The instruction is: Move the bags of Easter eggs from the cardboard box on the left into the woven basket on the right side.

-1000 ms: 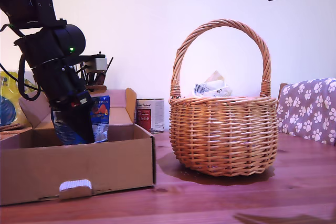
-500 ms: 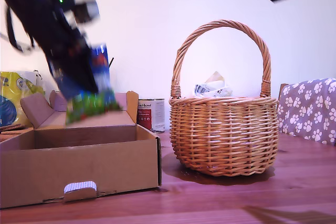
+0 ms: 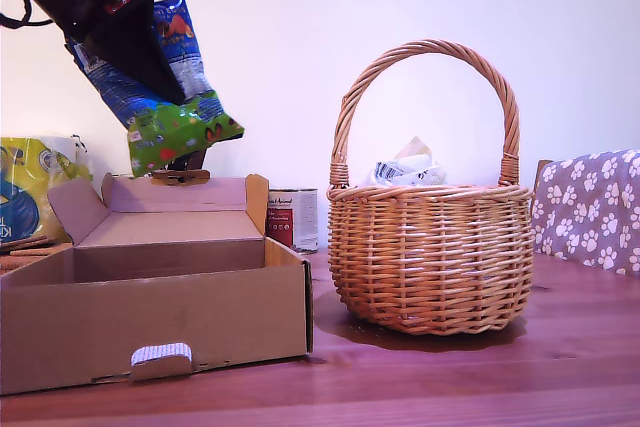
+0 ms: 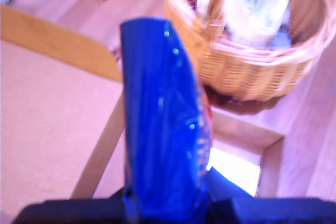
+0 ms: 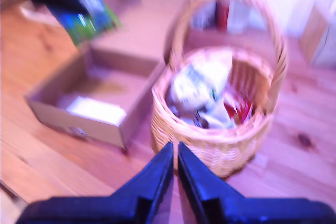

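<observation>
We have 1 glossy blue pouch clamped in my first gripper above the shallow brown cardboard box, while the round wicker basket already holds several and my second gripper hangs pinched together, empty.

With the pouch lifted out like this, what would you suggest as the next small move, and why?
Probably carry it sideways toward the woven basket. My first end effector holds the bag of Easter eggs clear above the cardboard box, and the basket sits toward the exterior view's right.

Blue egg bag aloft, tilted
</observation>
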### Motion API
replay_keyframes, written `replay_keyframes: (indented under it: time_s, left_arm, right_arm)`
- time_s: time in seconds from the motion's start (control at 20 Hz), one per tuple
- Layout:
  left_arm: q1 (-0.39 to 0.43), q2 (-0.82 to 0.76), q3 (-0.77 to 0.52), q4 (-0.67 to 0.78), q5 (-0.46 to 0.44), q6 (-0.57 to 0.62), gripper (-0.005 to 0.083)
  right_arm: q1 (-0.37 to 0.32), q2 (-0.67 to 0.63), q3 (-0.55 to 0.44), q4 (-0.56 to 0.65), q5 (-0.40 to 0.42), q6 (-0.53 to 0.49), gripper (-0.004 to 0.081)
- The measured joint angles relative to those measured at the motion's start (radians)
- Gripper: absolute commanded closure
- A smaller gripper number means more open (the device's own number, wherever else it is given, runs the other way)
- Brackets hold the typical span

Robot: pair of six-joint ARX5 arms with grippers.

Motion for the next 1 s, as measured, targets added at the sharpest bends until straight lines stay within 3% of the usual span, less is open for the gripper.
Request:
replay_keyframes:
  time_s: [0.25, 0.6, 0.75, 0.85, 1.0]
  left_arm:
    - [-0.136, -0.027, -0.110, 0.247, -0.027, -0.115, 0.0775]
    - [-0.452, -0.024, -0.173, 0.672, -0.243, -0.199, 0.0776]
    - [-0.506, 0.022, -0.172, 0.872, -0.349, -0.199, 0.0776]
    - [-0.514, 0.108, -0.170, 1.000, -0.369, -0.205, 0.0788]
    - [-0.514, 0.249, -0.170, 1.116, -0.372, -0.306, 0.0793]
  right_arm:
    - [0.000, -0.009, 0.000, -0.045, -0.021, 0.020, 0.0782]
    - [0.000, -0.009, 0.000, -0.019, -0.019, 0.022, 0.0782]
    - [0.000, -0.009, 0.000, -0.018, -0.019, 0.022, 0.0782]
    - [0.000, -0.009, 0.000, -0.017, -0.019, 0.022, 0.0782]
    - [0.000, -0.009, 0.000, -0.018, -0.019, 0.022, 0.0782]
